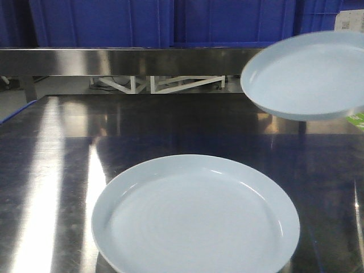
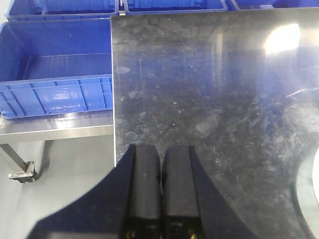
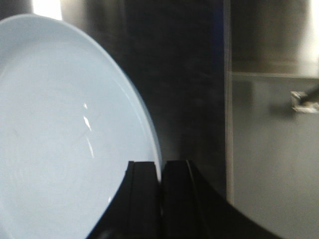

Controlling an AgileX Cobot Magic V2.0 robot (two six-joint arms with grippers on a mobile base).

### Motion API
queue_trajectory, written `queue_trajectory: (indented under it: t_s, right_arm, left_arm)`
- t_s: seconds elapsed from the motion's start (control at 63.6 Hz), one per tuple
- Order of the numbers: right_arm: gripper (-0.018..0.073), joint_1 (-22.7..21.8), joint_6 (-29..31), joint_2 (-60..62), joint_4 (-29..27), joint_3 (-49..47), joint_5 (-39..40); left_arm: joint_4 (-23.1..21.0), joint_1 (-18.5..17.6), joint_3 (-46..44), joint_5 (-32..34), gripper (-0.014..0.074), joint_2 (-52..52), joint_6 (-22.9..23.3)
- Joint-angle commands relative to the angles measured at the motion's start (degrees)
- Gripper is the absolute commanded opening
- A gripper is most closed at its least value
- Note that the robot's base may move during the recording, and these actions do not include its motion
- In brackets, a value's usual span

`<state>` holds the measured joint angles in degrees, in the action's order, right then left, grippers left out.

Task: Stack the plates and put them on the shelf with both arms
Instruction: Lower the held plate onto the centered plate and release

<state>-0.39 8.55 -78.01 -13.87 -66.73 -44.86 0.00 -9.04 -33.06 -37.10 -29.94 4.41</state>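
Note:
One pale blue-white plate (image 1: 196,216) lies flat on the dark steel tabletop (image 1: 68,148), near its front. A second plate (image 1: 310,74) hangs tilted in the air at the upper right; it fills the left of the right wrist view (image 3: 65,134). My right gripper (image 3: 160,172) is shut on that plate's rim, one finger on each face. My left gripper (image 2: 160,162) is shut with nothing in it, hovering high over the tabletop's left edge (image 2: 113,99). The shelf's stainless front rail (image 1: 125,61) runs across the back. Neither gripper shows in the front view.
Blue plastic crates (image 1: 170,23) stand behind the rail. More blue crates (image 2: 55,74) sit on a lower steel frame left of the table. A sliver of the flat plate (image 2: 313,199) shows at the right edge of the left wrist view.

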Motion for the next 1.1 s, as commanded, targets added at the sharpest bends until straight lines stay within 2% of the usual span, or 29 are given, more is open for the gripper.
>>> queue_trajectory:
  t_s: [0.0,0.141,0.299,0.409,0.755,1.085]
  right_arm:
    - [0.0057,3.1,3.8,5.4,-6.8,-1.6,0.4]
    - [0.0057,11.1,7.2,6.5,-13.0,-1.6,-4.7]
    - [0.0057,19.9,7.4,4.2,-13.3,-0.8,-7.0]
    - [0.0057,23.7,7.4,1.6,-13.2,1.0,-5.7]
    - [0.0057,24.7,7.5,-8.2,-10.2,6.2,-1.9]
    - [0.0061,24.7,7.5,-9.1,-10.2,6.2,-0.6]
  left_arm:
    - [0.0,0.0,-1.7,4.5,0.0084,-0.1,0.6]
    - [0.0,0.0,-1.7,4.5,0.0084,-0.1,0.6]
    - [0.0,0.0,-1.7,4.5,0.0084,-0.1,0.6]
    - [0.0,0.0,-1.7,4.5,0.0084,-0.1,0.6]
    - [0.0,0.0,-1.7,4.5,0.0084,-0.1,0.6]
    - [0.0,0.0,-1.7,4.5,0.0084,-0.1,0.6]
